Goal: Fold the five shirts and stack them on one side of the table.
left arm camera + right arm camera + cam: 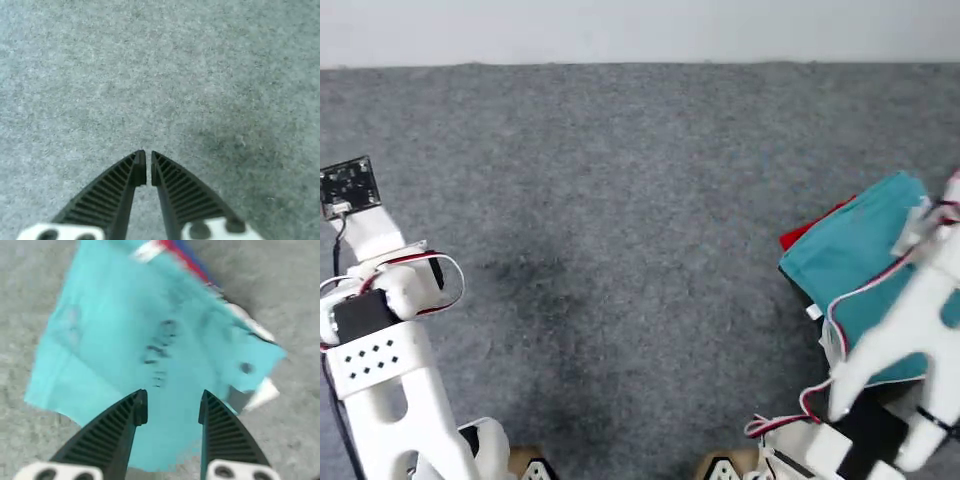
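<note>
Teal shirt shows dark print in right wrist view.

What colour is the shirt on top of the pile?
The top shirt is turquoise; the right wrist view shows it best.

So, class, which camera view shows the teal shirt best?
Right wrist view: the teal shirt lies almost whole under the right hand. In the high view an arm covers part; the left wrist view faces table.

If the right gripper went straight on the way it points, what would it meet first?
Most likely the teal shirt: the open right gripper points right at it, though the gap between them is unclear.
</note>
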{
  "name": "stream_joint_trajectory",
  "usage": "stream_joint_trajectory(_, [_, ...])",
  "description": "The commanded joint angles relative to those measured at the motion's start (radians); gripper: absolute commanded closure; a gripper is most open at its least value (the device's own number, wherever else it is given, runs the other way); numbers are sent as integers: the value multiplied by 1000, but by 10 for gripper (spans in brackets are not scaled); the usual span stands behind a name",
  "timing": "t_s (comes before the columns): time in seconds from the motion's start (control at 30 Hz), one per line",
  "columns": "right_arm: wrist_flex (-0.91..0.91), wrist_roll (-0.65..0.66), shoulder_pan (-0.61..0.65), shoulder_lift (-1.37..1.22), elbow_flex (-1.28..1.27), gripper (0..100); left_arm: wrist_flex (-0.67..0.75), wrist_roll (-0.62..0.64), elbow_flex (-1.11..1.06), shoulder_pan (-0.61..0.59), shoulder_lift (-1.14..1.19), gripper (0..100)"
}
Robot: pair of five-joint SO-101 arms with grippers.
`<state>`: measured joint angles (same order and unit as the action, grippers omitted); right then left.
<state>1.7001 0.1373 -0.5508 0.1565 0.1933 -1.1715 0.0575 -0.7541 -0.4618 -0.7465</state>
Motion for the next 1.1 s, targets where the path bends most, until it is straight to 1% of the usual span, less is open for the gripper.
stream_joint_trajectory(0.0, [-124,-5,18,-47,-103,822,9,3,2,14,-5,971])
stream_joint_trajectory(0.13, [-285,-5,18,-147,-187,822,32,3,-35,38,-3,971])
stream_joint_trajectory(0.27, [-317,-5,19,-179,-187,822,130,3,-150,124,-6,972])
stream_joint_trajectory(0.37, [-272,-5,16,-122,-183,822,227,3,-251,209,-6,972])
stream_joint_trajectory(0.5, [-134,5,24,50,-107,822,387,3,-375,308,-6,972])
stream_joint_trajectory(0.6, [-104,5,42,177,-64,822,477,3,-435,374,-6,972])
stream_joint_trajectory(0.67, [-111,5,116,231,-86,822,506,3,-463,411,-6,972])
stream_joint_trajectory(0.8, [-202,6,381,217,-269,820,560,3,-503,471,0,972])
stream_joint_trajectory(0.93, [-426,6,647,136,-543,821,647,3,-562,480,0,972])
stream_joint_trajectory(1.0, [-552,6,751,87,-654,822,706,3,-604,479,0,972])
stream_joint_trajectory(1.07, [-662,6,822,38,-727,822,766,3,-644,479,0,972])
